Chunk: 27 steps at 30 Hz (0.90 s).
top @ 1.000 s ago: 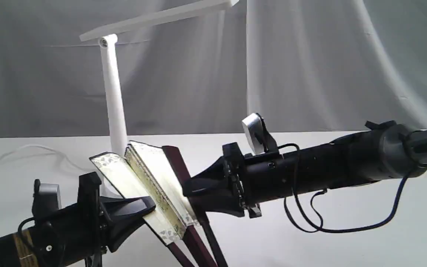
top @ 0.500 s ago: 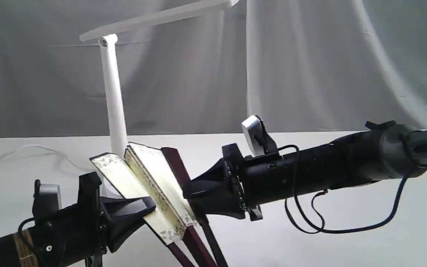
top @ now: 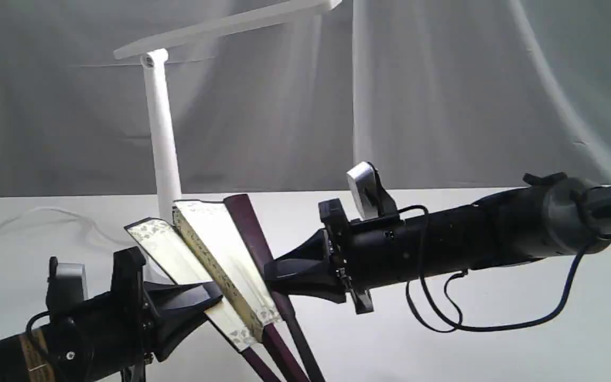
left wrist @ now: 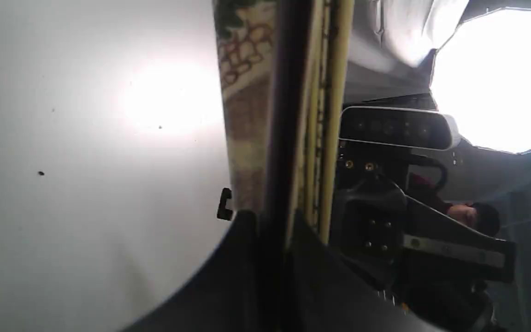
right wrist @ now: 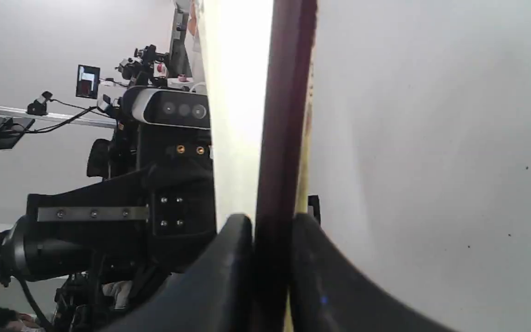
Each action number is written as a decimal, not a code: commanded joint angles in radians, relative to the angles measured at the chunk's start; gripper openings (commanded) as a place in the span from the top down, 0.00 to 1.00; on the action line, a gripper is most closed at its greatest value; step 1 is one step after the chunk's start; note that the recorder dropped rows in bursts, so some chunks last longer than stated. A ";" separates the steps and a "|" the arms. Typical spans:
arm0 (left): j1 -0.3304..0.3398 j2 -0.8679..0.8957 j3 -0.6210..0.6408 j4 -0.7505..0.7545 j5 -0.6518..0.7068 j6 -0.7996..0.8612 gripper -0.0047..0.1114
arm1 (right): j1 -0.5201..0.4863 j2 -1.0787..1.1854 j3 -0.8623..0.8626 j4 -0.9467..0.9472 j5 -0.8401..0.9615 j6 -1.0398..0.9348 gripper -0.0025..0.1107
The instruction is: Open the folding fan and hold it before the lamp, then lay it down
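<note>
A white desk [top: 496,329] meets a draped grey curtain [top: 443,95]. Near the lamp [top: 161,138], the partly spread folding fan [top: 220,254] stands tilted, with the left fingers [left wrist: 242,258] and right fingers [right wrist: 233,258] each clamped on an outer guard.

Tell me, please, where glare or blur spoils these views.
Left wrist view: an octagonal light is blown out white, a hotspot glares on the table, the folding fan is blurred. Right wrist view: the fan's leaf washes out. Exterior view: even, sharp.
</note>
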State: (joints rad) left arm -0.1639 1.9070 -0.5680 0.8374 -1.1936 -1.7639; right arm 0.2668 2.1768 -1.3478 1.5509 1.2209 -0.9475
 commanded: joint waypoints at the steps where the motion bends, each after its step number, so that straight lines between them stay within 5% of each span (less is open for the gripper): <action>1: -0.004 0.000 -0.008 -0.013 -0.027 -0.007 0.96 | 0.001 -0.005 0.001 0.021 0.000 -0.017 0.98; 27: -0.004 0.000 -0.008 -0.088 -0.027 -0.007 0.96 | -0.149 -0.005 0.001 0.109 -0.049 -0.014 0.98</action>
State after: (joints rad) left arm -0.1639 1.9070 -0.5715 0.7657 -1.2013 -1.7639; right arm 0.1365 2.1768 -1.3478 1.6479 1.1869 -0.9426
